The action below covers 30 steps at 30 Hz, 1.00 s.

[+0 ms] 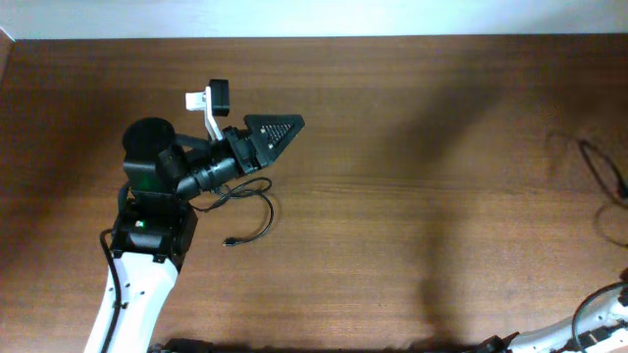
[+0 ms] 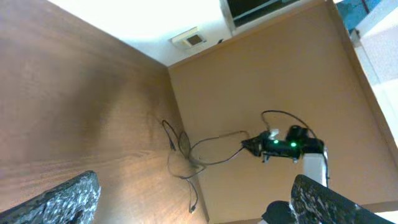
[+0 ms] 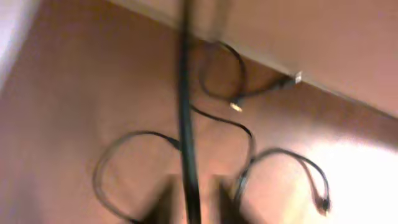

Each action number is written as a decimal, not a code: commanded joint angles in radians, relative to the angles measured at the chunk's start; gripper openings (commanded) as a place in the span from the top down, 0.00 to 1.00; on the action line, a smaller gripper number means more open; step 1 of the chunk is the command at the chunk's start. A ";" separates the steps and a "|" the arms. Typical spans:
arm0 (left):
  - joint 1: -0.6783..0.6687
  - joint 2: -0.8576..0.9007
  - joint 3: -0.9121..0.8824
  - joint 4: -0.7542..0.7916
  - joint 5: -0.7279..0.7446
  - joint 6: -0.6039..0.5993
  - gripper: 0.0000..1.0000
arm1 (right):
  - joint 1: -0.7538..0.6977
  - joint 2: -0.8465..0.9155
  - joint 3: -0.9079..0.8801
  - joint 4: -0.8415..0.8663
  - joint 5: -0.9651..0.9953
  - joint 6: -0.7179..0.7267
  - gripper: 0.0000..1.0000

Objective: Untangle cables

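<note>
A thin black cable [image 1: 265, 218] lies on the wooden table [image 1: 412, 216] just below my left gripper [image 1: 280, 129], with its small plug [image 1: 228, 241] toward the front. My left gripper [image 2: 193, 190] is open and empty, hovering above the table. More cables [image 1: 597, 162] lie looped at the table's right edge; they also show in the left wrist view [image 2: 183, 155]. In the blurred right wrist view, my right gripper [image 3: 194, 208] looks shut on one black cable [image 3: 185, 112] that runs taut away from it, above several loops [image 3: 292, 165] on the table.
My right arm [image 1: 601, 316] sits at the front right corner, its gripper outside the overhead view. In the left wrist view the right arm [image 2: 292, 146] with green lights hangs past the table's edge, in front of a tan upright panel.
</note>
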 commanded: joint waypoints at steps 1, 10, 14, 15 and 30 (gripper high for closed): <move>0.002 -0.005 0.005 -0.030 0.019 0.017 0.01 | -0.007 0.006 -0.103 0.001 0.116 0.145 0.07; 0.002 -0.005 0.005 -0.032 0.063 0.018 0.01 | 0.043 -0.003 -0.133 -0.017 -0.653 -0.185 0.04; 0.002 -0.005 0.005 -0.039 0.066 0.213 0.02 | 0.257 -0.008 -0.134 -0.113 -0.753 -0.317 0.08; 0.002 -0.005 0.005 -0.043 0.062 0.277 0.16 | 0.306 -0.008 -0.134 -0.126 -0.754 -0.319 0.08; 0.002 -0.007 0.005 -0.744 -0.453 0.735 0.11 | 1.213 -0.008 -0.134 -0.167 -0.576 -0.363 0.08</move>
